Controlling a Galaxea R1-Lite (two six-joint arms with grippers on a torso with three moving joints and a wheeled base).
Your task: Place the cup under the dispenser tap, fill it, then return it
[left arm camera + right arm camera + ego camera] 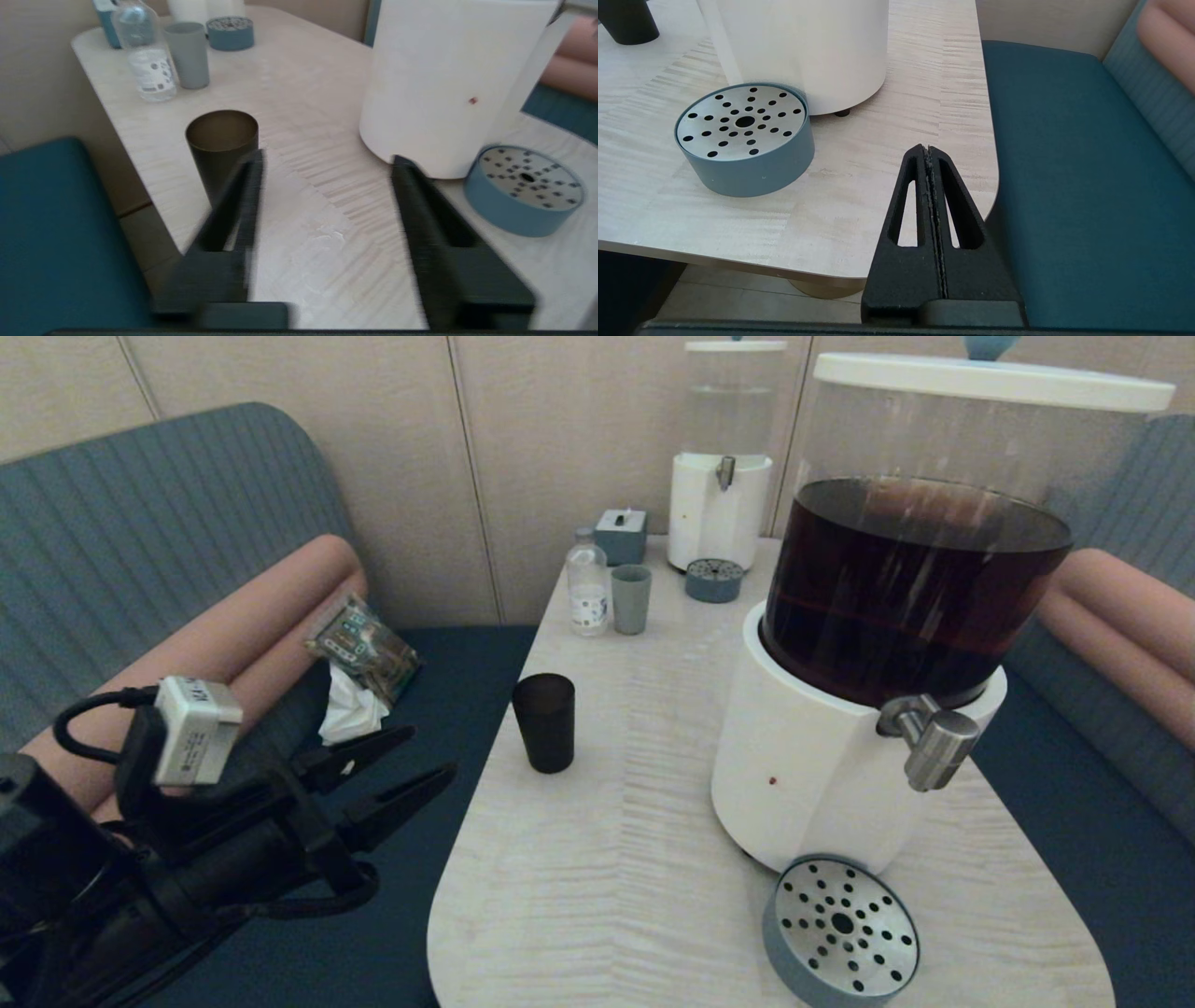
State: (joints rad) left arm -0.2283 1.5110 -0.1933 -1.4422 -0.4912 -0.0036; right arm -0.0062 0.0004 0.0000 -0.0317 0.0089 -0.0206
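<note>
Your left gripper (411, 773) hovers off the counter's (597, 859) left edge, fingers spread wide and empty. Your right gripper (930, 151) sits by the near right corner, fingers pressed together. The cup (544, 721) stands empty near the left edge. The dispenser tap (930, 738) hangs over a perforated drip tray (841, 931); its tank (910, 583) holds dark brown liquid. Farther back stand a labelled bottle (588, 590), print unreadable, and a grey-blue cup (631, 599).
</note>
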